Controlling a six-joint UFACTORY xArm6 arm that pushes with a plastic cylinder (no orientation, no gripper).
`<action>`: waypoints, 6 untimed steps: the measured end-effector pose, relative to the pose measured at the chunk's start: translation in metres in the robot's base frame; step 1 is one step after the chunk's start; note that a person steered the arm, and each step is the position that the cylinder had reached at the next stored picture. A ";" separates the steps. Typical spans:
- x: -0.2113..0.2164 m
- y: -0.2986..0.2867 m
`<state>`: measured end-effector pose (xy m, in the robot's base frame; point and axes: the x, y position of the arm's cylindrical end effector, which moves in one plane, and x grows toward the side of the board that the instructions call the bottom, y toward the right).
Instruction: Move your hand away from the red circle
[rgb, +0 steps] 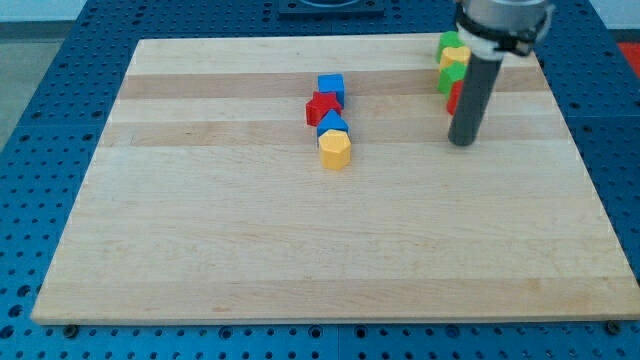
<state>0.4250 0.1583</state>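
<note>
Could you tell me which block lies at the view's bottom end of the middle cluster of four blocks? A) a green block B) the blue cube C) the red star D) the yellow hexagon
D: the yellow hexagon lies lowest in the view, below the blue triangular block, red star and blue cube.

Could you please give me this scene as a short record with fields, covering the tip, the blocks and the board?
tip: my tip rests on the board, just below the right cluster
right cluster: green block, yellow block, second green block, red block partly hidden behind the rod
red block shape: cannot tell
centre cluster: blue cube, red star, blue block, yellow hexagon, packed in a column
board: wooden board
</note>
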 end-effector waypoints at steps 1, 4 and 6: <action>0.057 -0.025; 0.025 -0.273; -0.114 -0.224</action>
